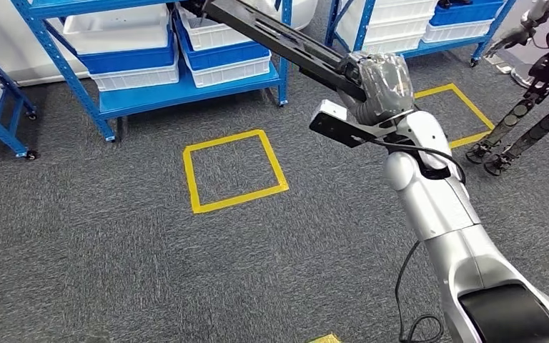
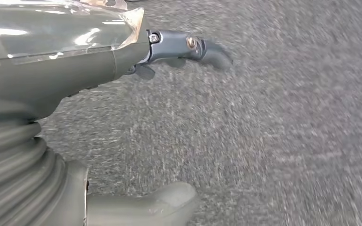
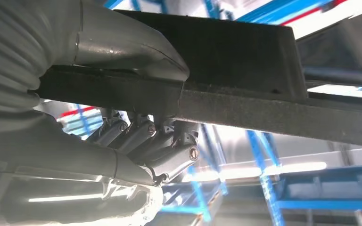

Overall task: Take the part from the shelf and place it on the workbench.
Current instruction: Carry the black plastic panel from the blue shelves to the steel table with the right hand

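The right hand (image 1: 380, 87), grey and ribbed at the wrist, is wrapping its fingers (image 3: 169, 155) tightly around a long, flat black part (image 1: 279, 37), holding it raised above the grey carpet (image 1: 114, 243), angling far-left toward the blue shelf (image 1: 186, 93) of white bins (image 1: 118, 28). The left hand (image 2: 122, 70) is hanging over carpet, fingers apart, holding nothing.

Silver right arm (image 1: 436, 207) (black cable looped alongside), grey ribbed wrist cover, dark screwed fingers (image 3: 169, 155)
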`<state>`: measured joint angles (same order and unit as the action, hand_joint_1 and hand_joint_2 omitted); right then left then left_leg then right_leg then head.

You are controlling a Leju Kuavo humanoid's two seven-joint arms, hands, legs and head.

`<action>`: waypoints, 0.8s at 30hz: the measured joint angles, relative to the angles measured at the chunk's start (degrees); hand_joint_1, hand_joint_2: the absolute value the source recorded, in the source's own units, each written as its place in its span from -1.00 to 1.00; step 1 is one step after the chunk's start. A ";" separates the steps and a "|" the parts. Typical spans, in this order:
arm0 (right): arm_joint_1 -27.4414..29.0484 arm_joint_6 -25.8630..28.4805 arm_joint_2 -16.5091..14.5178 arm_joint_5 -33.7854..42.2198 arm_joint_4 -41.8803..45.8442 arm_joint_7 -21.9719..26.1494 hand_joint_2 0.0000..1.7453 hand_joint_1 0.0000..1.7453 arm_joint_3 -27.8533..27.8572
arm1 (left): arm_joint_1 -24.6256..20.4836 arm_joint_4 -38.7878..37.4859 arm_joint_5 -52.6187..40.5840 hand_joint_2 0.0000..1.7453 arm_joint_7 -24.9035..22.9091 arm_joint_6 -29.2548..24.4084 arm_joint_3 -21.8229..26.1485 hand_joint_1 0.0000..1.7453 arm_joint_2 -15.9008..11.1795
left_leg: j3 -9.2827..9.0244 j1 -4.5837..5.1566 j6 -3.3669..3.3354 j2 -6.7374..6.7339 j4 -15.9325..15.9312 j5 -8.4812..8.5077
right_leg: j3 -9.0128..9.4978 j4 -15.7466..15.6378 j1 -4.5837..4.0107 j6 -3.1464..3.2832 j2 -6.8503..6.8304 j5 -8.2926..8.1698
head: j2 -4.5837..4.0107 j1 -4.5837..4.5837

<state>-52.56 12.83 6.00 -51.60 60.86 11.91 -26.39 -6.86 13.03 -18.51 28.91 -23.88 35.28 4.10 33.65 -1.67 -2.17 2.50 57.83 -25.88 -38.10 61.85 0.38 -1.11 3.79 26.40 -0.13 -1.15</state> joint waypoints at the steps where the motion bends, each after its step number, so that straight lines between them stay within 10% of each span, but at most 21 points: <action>1: -0.13 0.18 0.02 -0.17 -0.08 -0.09 1.00 0.82 0.06 | 0.04 0.01 -0.03 1.00 0.02 -0.03 0.00 -1.00 -0.02 | 0.00 0.05 -0.06 -0.85 -0.08 0.05 | -1.67 3.44 0.11 -0.02 -1.51 1.46 | 0.00 0.15; 4: -0.15 0.67 0.23 -0.93 -0.77 -0.50 1.00 0.82 0.21 | 0.14 -0.01 -0.20 1.00 0.03 -0.03 0.00 -1.00 0.03 | 0.07 -0.04 -0.07 -3.59 -0.06 0.01 | -5.37 11.62 0.65 -0.80 -3.09 3.86 | 0.00 0.32; 8: -0.33 1.27 0.97 -1.75 -1.57 -1.17 1.00 0.82 0.78 | 0.09 0.00 -0.79 1.00 0.00 -0.03 -0.01 -1.00 0.13 | 0.04 -0.21 0.78 -6.43 0.24 -0.39 | 1.10 -0.36 1.34 -2.83 -6.52 -0.43 | 0.00 0.40; 12: -0.72 2.17 2.24 -2.33 -2.42 -1.79 1.00 0.82 1.81 | -0.06 -0.01 -1.21 1.00 -0.22 0.02 -0.02 -1.00 0.08 | -0.27 0.10 2.12 -8.51 0.18 -0.65 | 2.55 -3.83 0.78 -1.49 -6.19 -1.67 | 0.00 0.18; 15: -0.91 2.42 3.01 -2.69 -2.99 -2.05 1.00 0.82 2.54 | -0.20 -0.01 -1.51 1.00 -0.46 0.13 -0.03 -1.00 0.09 | 1.02 -0.44 2.65 -5.97 3.63 -3.49 | 2.57 -3.96 1.32 -0.16 -4.36 -2.08 | 0.00 0.11; 19: -1.08 2.75 4.11 -3.72 -4.19 -2.64 1.00 0.82 3.56 | -0.19 -0.01 -2.32 1.00 -1.14 0.14 -0.04 -1.00 -0.01 | 7.12 -0.14 2.22 -2.47 16.34 -8.73 | 2.54 -3.93 0.61 0.84 -1.57 -2.27 | 0.00 0.09; 21: -1.51 2.75 5.16 -4.27 -4.93 -2.80 1.00 0.82 4.26 | -0.23 -0.01 -2.75 1.00 -1.51 0.14 -0.05 -1.00 -0.07 | 6.45 0.05 1.49 -2.03 13.95 -6.08 | 2.56 -3.91 0.21 0.93 -0.21 -2.33 | 0.00 0.10; 24: -3.26 2.74 6.35 -5.14 -6.21 -3.22 1.00 0.82 5.26 | -0.30 0.01 -3.09 1.00 -1.69 0.14 -0.07 -1.00 -0.57 | 1.87 0.29 -0.21 2.04 3.90 -1.22 | 2.36 -3.83 -0.02 0.78 1.74 -2.49 | 0.00 0.16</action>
<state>-55.82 15.57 12.35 -56.75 54.65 8.69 -21.13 -7.16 13.04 -21.61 27.21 -23.74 35.21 3.54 35.51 -1.38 -2.38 4.54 61.74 -27.10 -35.74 58.03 0.37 -0.33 5.53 23.91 -0.13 -0.99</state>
